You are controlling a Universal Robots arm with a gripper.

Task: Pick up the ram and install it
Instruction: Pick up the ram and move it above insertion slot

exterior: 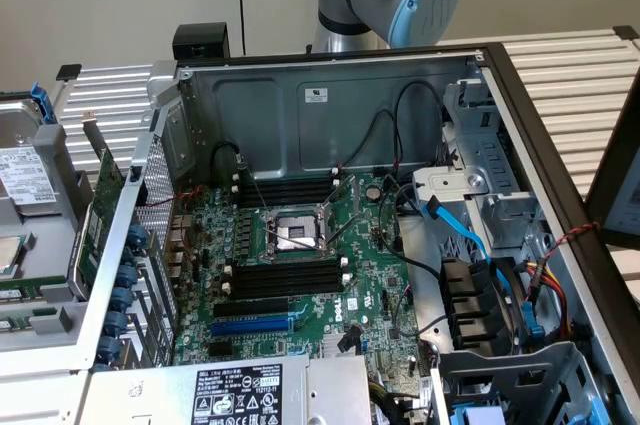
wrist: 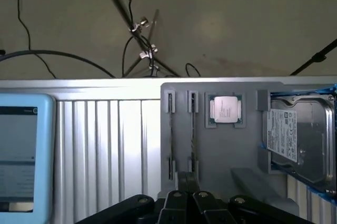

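I see the ram [wrist: 192, 134] standing on edge in a narrow slot of the grey tray [wrist: 226, 155], just beside the CPU [wrist: 225, 109], with the hard drive [wrist: 297, 139] beyond. My gripper [wrist: 188, 200] hangs near the slot's end, fingers pressed together.

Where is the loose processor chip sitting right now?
The processor chip lies in a square pocket of the grey tray, between its narrow slots and the hard drive; it sits at the exterior view's far left, outside the computer case.
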